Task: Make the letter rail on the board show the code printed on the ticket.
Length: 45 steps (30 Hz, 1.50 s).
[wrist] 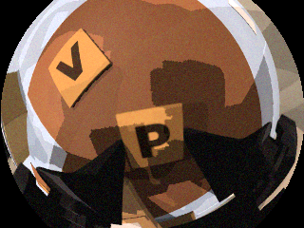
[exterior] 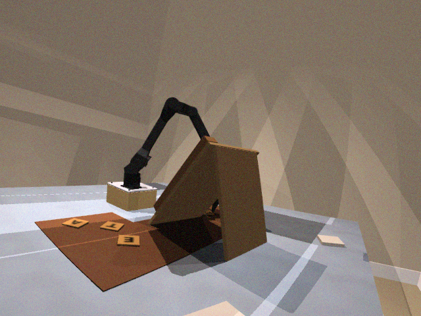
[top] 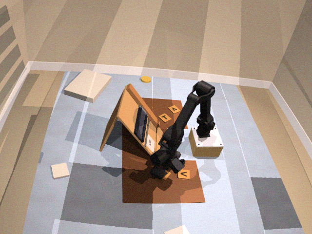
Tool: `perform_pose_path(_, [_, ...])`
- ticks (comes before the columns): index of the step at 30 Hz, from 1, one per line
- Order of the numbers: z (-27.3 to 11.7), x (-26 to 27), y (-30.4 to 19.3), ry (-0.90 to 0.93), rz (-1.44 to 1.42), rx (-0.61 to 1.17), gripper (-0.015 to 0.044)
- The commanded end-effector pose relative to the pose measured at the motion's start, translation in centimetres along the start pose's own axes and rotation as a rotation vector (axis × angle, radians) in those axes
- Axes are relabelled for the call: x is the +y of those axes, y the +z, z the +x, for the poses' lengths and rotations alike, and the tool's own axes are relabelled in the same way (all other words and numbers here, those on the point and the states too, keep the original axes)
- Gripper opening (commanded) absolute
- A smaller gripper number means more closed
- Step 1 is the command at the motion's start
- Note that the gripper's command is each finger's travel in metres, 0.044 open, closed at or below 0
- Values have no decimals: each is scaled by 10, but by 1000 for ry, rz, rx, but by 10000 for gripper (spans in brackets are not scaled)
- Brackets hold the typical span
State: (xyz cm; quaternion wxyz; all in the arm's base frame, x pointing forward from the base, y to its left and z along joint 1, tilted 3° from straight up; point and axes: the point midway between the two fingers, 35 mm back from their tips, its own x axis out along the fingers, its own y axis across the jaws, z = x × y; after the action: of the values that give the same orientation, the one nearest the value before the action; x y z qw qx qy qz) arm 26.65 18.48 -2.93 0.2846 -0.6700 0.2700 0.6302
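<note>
Has P (top: pixel 166 174) (wrist: pixel 153 138) between the fingertips of the half-open tool (top: pixel 163 174) (exterior: pixel 214 208) (wrist: pixel 154 139), cannot tell if gripped, mostly hidden from above.

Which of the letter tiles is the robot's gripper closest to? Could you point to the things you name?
The P tile (wrist: pixel 159 135): it lies between the gripper's (wrist: pixel 154 144) open fingers, while the V tile (top: pixel 184 174) (wrist: pixel 80 67) lies off to one side.
</note>
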Motion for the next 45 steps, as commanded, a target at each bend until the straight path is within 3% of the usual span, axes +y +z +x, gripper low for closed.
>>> perform_pose_path(1, [0,0,-1,-1,-6,5,248])
perform_pose_path(6, [0,0,-1,-1,-6,5,214])
perform_pose_path(14, [-5,0,1,-1,-6,5,4])
perform_pose_path(45, [-20,3,4,-1,-6,4,0])
